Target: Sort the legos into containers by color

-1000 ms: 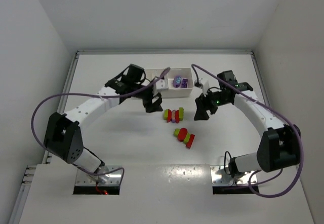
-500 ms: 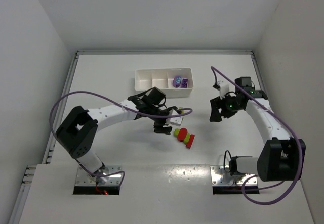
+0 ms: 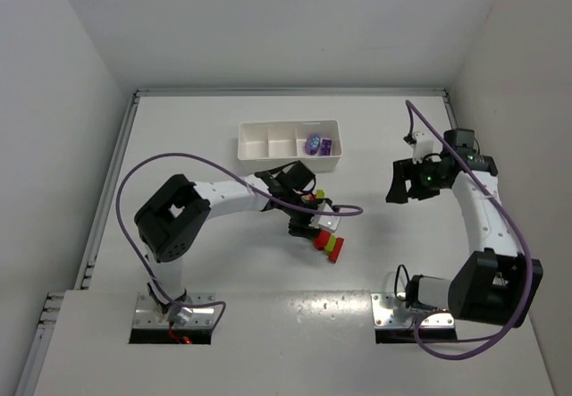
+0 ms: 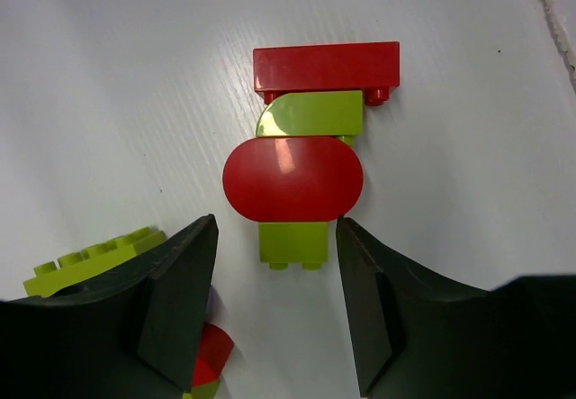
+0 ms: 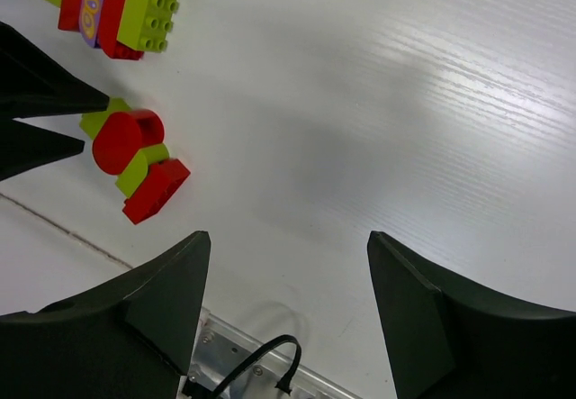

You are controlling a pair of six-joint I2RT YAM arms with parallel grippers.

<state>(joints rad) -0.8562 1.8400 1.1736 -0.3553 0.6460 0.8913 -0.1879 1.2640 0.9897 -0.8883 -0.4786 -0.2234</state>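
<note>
1. Above and behind the arms, a white surface [image 3: 214,262] is seen, closed in by plain white walls [image 3: 268,21] at the left, back and right. A white tray [image 3: 268,153] is set toward the back with its three compartments side by side, and purple legos [image 3: 317,145] are held in the right one. The left tool [image 3: 308,226] is placed at mid-surface, at the near end of a stack of red and yellow-green legos [image 3: 329,246]. A second cluster [image 3: 313,198] is partly hidden by that arm. The right tool [image 3: 399,181] is held over the right side, well apart from the legos.

2. From the left wrist, the surface is shown as matt white with fine grain lines. The stack is laid flat: a red rectangular brick [image 4: 326,64] farthest, then a rounded yellow-green piece [image 4: 310,113], a red oval [image 4: 292,178] and a small yellow-green brick [image 4: 292,241] nearest. The left tool's fingers [image 4: 180,273] are stood apart, one on each side of that nearest brick, and nothing is clamped.

3. From the right wrist, the same grained white surface is seen with a soft sheen. The right tool's fingers [image 5: 162,291] are spread wide, with only the surface between them. The stack and the cluster are seen at the upper left, well apart from this tool. A black cable [image 5: 252,363] is seen at the bottom edge.
</note>
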